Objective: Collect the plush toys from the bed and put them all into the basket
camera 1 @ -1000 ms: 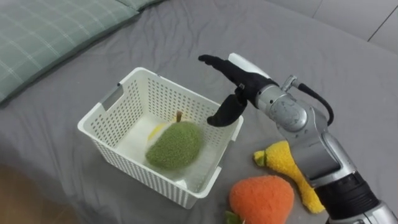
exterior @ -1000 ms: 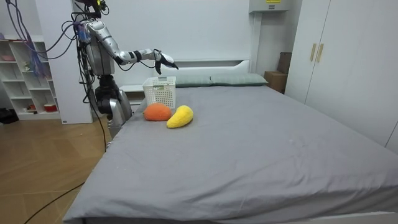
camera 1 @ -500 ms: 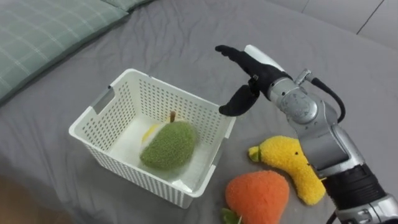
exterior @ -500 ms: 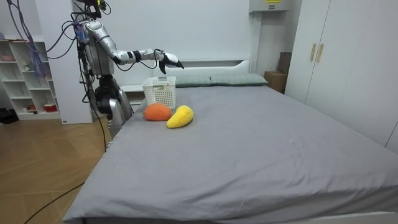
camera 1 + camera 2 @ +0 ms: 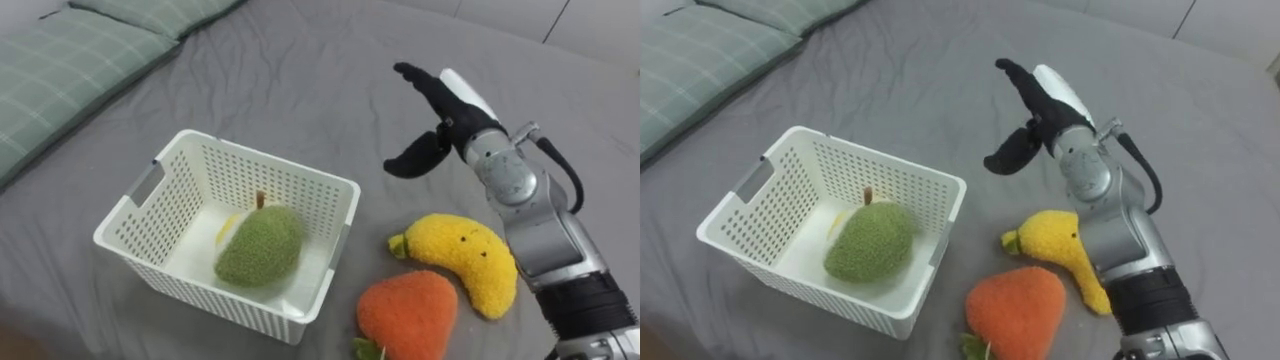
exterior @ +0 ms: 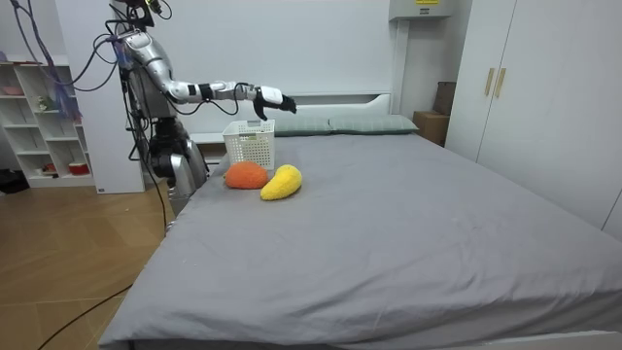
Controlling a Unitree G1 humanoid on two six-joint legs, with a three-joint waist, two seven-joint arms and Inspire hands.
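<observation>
Right hand (image 5: 447, 112): wide open, dark fingers spread, holding nothing, up over the bed (image 5: 300, 90).
Yellow toy (image 5: 465, 260): curved plush on the grey sheet below it.
Orange toy (image 5: 410, 312): rounded, fuzzy, just beside the yellow one.
Basket (image 5: 200, 295): white perforated plastic, rectangular, holding the fuzzy green toy (image 5: 258, 248).
Change: a second ago the hand was just beside the basket, above its rim; now it is farther from it.

Green checked pillow (image 5: 55, 85): flat at head edge of bed (image 6: 389, 224), 2nd pillow (image 5: 165, 12) just beside it. White wardrobe (image 6: 544, 97): room view's right, doors shut. Open shelf unit (image 6: 39, 117): room view's left. Wood floor (image 6: 68, 282) alongside bed.
</observation>
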